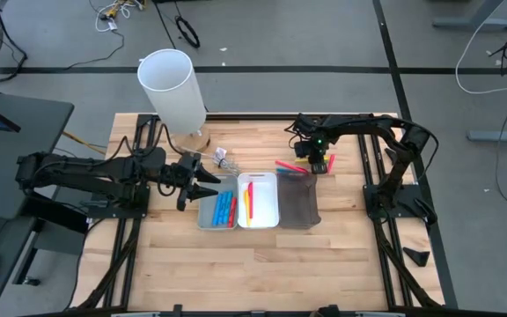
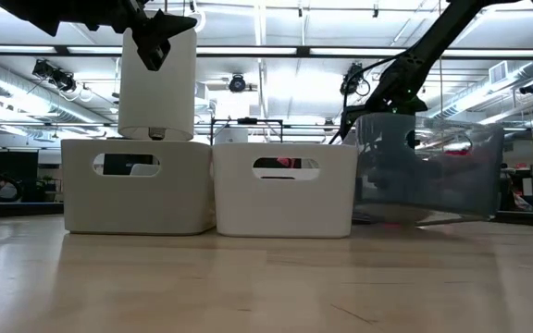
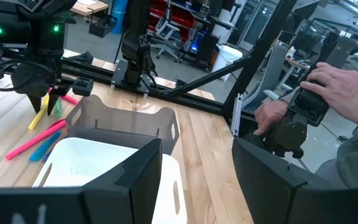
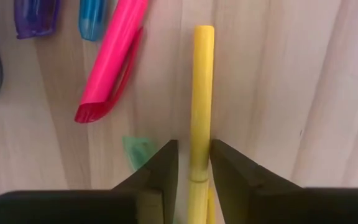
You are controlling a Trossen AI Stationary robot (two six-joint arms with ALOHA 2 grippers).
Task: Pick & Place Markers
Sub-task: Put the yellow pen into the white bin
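A: Start big. What stands around the white tray (image 1: pixel 263 208)?

B: It sits mid-table (image 1: pixel 262 273), between a grey tray (image 1: pixel 209 214) and a smoky translucent tray (image 1: pixel 299 204), the three touching in a row. The tall white cylinder (image 1: pixel 174 88) stands well beyond the grey tray, at the far edge of the table.

A: The arms?

B: The left gripper (image 1: pixel 202 183) hangs high above the grey tray, fingers spread with nothing between them. The right gripper (image 4: pixel 194 163) is down at the wood beyond the smoky tray, its fingers (image 4: pixel 160 171) closing in from both sides of a yellow marker (image 4: pixel 201 99) lying flat there.

A: Other markers?

B: Blue and red ones (image 1: pixel 225 210) lie in the grey tray; yellow and red ones (image 1: pixel 248 199) in the white tray. A pink marker (image 4: pixel 114 56) lies just beside that yellow one, a blue (image 4: pixel 93 17) and a purple one (image 4: pixel 36 14) past it.

A: Anyone nearby?

B: A person's hands (image 3: pixel 337 87) on a dark device, beyond the table.
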